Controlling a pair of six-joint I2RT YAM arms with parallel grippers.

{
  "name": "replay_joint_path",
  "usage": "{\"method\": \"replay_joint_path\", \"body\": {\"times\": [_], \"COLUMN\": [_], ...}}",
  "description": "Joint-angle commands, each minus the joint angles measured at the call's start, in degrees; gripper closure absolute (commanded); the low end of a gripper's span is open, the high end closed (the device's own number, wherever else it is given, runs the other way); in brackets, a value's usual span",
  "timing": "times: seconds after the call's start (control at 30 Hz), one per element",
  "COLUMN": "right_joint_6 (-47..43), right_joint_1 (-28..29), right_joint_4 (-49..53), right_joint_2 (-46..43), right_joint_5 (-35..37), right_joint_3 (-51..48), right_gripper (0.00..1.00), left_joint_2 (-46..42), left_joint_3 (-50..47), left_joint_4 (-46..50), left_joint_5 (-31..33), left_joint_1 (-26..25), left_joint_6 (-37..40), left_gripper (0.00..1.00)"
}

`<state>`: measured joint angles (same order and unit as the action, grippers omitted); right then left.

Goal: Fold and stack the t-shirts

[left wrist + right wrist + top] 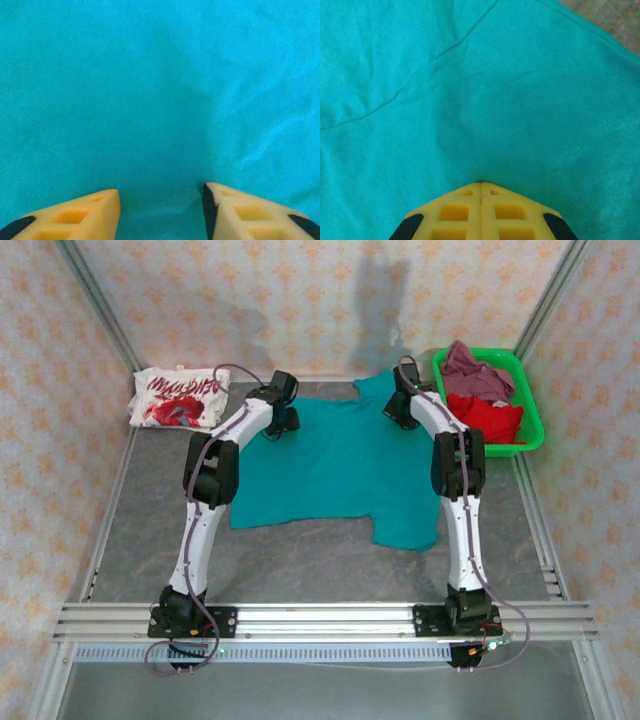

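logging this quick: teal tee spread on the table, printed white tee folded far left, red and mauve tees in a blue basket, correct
Not quite: the top external view shows the basket is green, not blue. The rest holds: teal tee spread on the table, printed white tee folded far left, red tee and mauve tee in the basket.

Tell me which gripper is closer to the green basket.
Right. The right gripper sits at the far edge of the teal shirt, just left of the basket; the left gripper is across the shirt, nearer the folded white shirt.
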<state>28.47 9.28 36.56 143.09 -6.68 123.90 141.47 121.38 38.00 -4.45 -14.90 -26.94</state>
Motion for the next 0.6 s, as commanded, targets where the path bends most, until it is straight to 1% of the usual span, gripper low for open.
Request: {"method": "replay_joint_path", "body": {"times": [0.0, 0.07, 0.1, 0.17, 0.23, 0.3, 0.37, 0.43, 0.5, 0.53, 0.57], "right_joint_6": [-2.3, -3.9, -4.8, -5.7, -4.8, -4.2, -4.6, -7.0, -9.4, -10.0, -10.3], "right_joint_1": [0.7, 1.5, 2.2, 3.6, 5.0, 5.6, 5.8, 6.4, 6.9, 7.0, 7.1], "right_joint_4": [7.5, 9.2, 8.5, 3.4, -7.0, -16.9, -23.1, -26.1, -25.8, -25.5, -25.3], "right_joint_2": [-0.6, -5.0, -8.9, -19.5, -33.0, -44.8, -54.6, -63.4, -70.2, -73.5, -75.9], "right_joint_5": [-4.2, -6.7, -7.3, -7.9, -8.0, -8.6, -8.8, -9.8, -10.5, -10.0, -9.5], "right_joint_3": [5.4, 4.2, 0.5, -11.9, -30.7, -47.2, -61.6, -72.4, -79.2, -82.3, -84.7], "right_gripper": [0.93, 0.88, 0.84, 0.77, 0.69, 0.62, 0.6, 0.58, 0.57, 0.55, 0.54], "left_joint_2": [-6.4, -12.8, -17.8, -29.2, -42.2, -51.8, -59.6, -65.8, -70.7, -72.6, -73.7], "left_joint_3": [-1.1, -4.6, -9.5, -22.6, -37.3, -50.5, -59.3, -66.9, -72.1, -74.3, -75.7], "left_joint_4": [3.3, 2.5, 0.2, -7.1, -14.6, -17.2, -15.4, -11.3, -7.3, -5.1, -3.2], "left_joint_5": [3.2, 5.1, 5.5, 4.7, 3.6, 4.1, 4.0, 2.9, 0.4, -1.2, -2.6], "left_joint_1": [1.5, 1.6, 1.6, 1.6, 1.6, 1.6, 2.3, 3.7, 5.8, 7.1, 8.2], "left_joint_6": [0.4, 1.8, 2.3, 1.8, 0.7, -0.5, -1.0, -1.5, -2.3, -3.0, -3.3], "left_gripper": [0.5, 0.5, 0.5, 0.48, 0.42, 0.39, 0.37, 0.37, 0.38, 0.38, 0.39]}}
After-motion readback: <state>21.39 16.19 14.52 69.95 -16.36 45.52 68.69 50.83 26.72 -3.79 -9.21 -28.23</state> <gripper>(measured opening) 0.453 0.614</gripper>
